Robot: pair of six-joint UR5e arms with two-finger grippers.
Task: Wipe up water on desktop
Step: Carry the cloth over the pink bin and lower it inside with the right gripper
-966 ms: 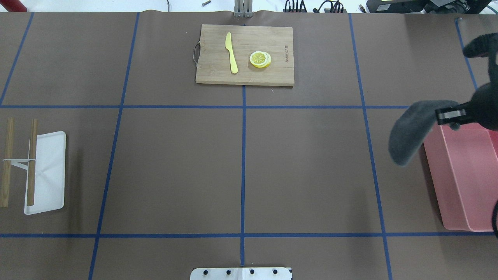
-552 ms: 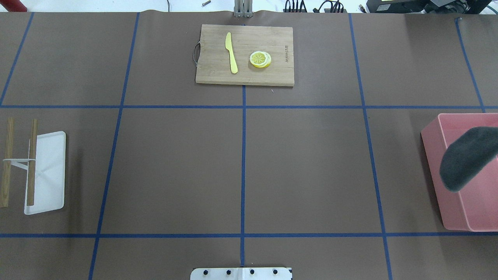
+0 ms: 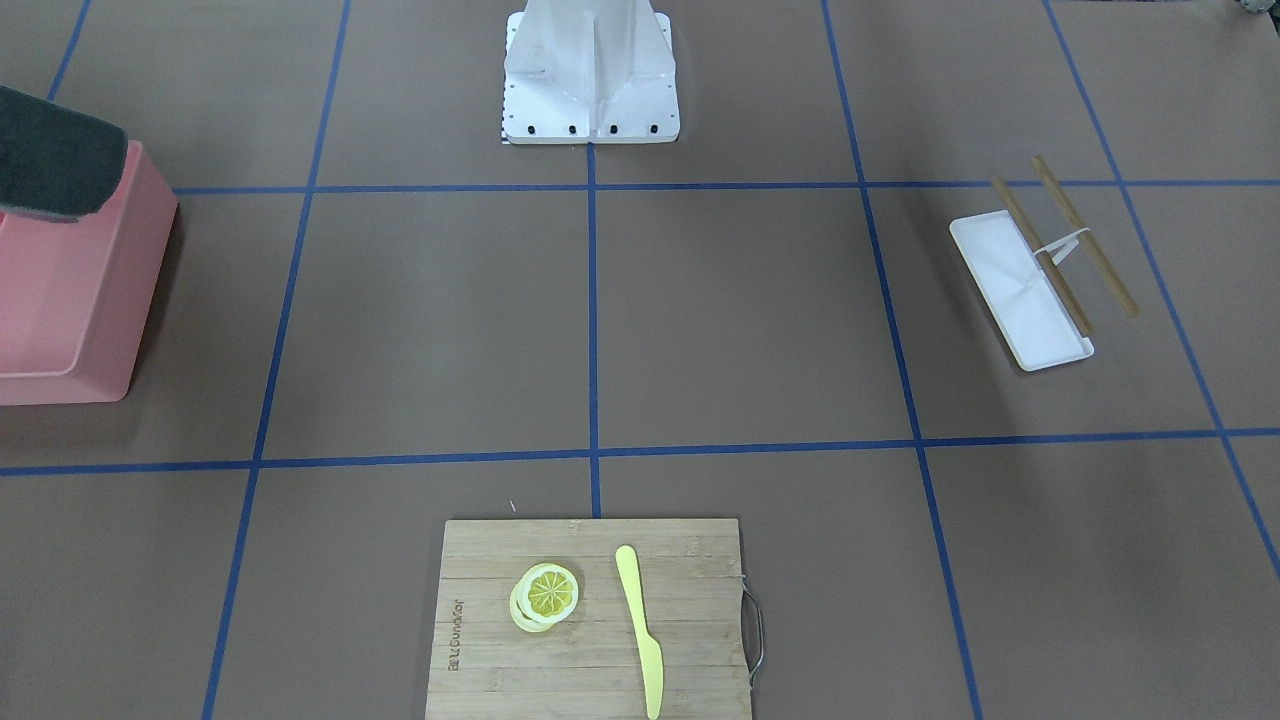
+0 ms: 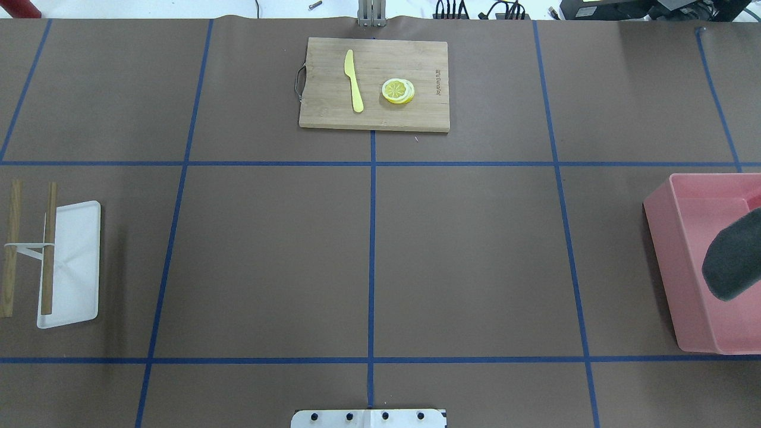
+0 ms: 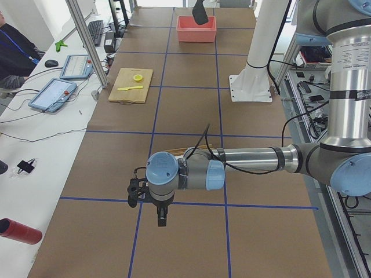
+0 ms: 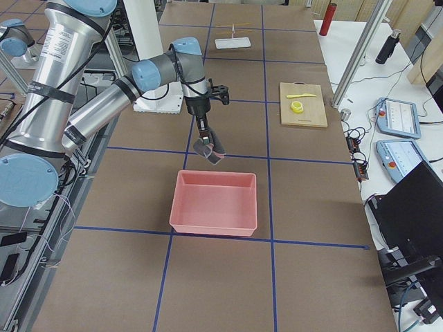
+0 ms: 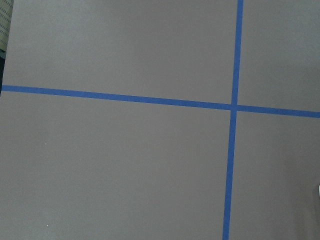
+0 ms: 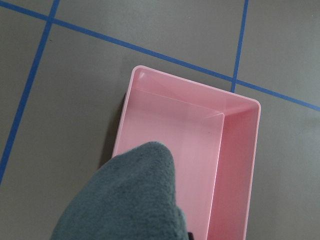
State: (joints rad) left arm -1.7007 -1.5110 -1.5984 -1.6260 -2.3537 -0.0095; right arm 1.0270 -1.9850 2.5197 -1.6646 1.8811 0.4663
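Note:
The desktop is a brown surface with blue tape lines; I see no water on it. A dark grey cloth hangs over the pink bin at the right edge. It also shows in the front-facing view and the right wrist view. My right gripper holds the cloth above the bin. My left gripper hovers over bare desktop at the left end. It shows only in the left side view, so I cannot tell whether it is open or shut.
A bamboo cutting board at the far middle carries a yellow knife and lemon slices. A white tray with two wooden sticks lies at the left. The robot base stands at the near middle edge.
The right gripper has carried the cloth to the right, from beside the bin to over it. The gripper has left the overhead view; only the cloth's end still shows.

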